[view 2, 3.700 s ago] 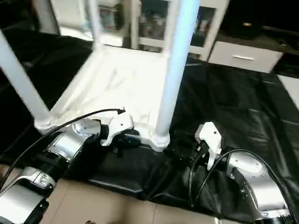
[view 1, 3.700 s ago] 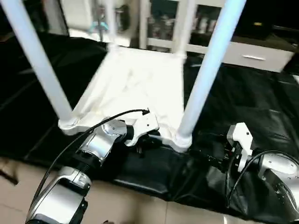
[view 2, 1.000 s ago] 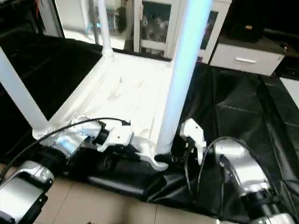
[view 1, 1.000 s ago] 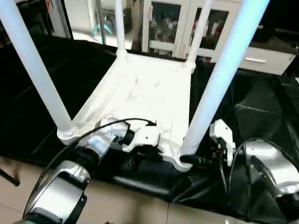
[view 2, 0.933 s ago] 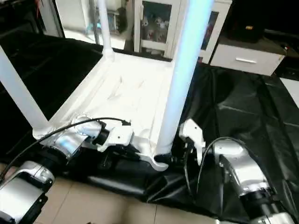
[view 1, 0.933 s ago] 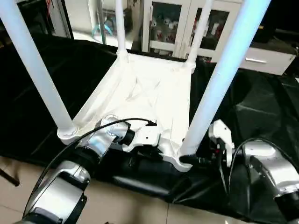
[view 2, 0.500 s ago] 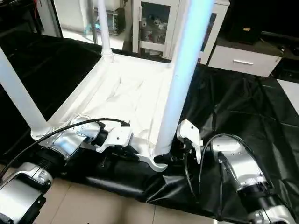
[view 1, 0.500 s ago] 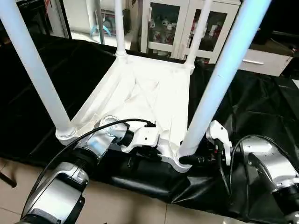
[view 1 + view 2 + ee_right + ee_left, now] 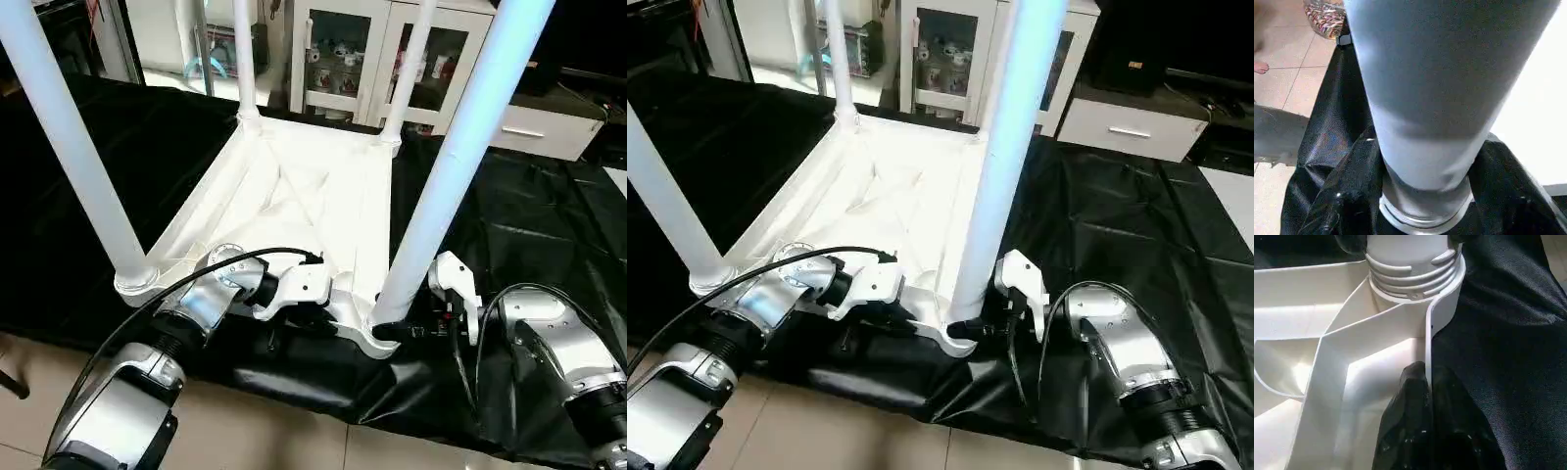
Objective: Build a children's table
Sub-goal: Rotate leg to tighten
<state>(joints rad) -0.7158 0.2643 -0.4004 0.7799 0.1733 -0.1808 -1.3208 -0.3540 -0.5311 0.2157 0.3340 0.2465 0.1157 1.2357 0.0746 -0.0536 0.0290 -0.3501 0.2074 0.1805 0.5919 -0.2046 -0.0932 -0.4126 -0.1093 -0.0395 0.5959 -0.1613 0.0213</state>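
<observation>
The children's table lies upside down on a black sheet, its white tabletop [image 9: 313,196] showing its ribbed underside. All legs stand upright in the corner sockets: the near left leg [image 9: 69,147], the near right leg [image 9: 460,147] and two far legs [image 9: 243,59]. My left gripper [image 9: 1427,396] is shut on the tabletop's near rim, one finger [image 9: 1408,416] inside the wall and one outside, close to the near right socket. My right gripper [image 9: 970,328] is closed around the base of the near right leg [image 9: 1440,98], with black fingers [image 9: 1347,200] on either side of it.
The black sheet [image 9: 529,215] spreads around the table, and tiled floor [image 9: 245,431] runs along its near edge. A white glass-door cabinet [image 9: 343,49] and a white drawer unit [image 9: 549,127] stand behind. A person's foot [image 9: 1260,66] shows on the floor in the right wrist view.
My right gripper's fingers have drawn in against the near right leg's base. The left gripper keeps its hold on the rim. The head camera has tilted slightly.
</observation>
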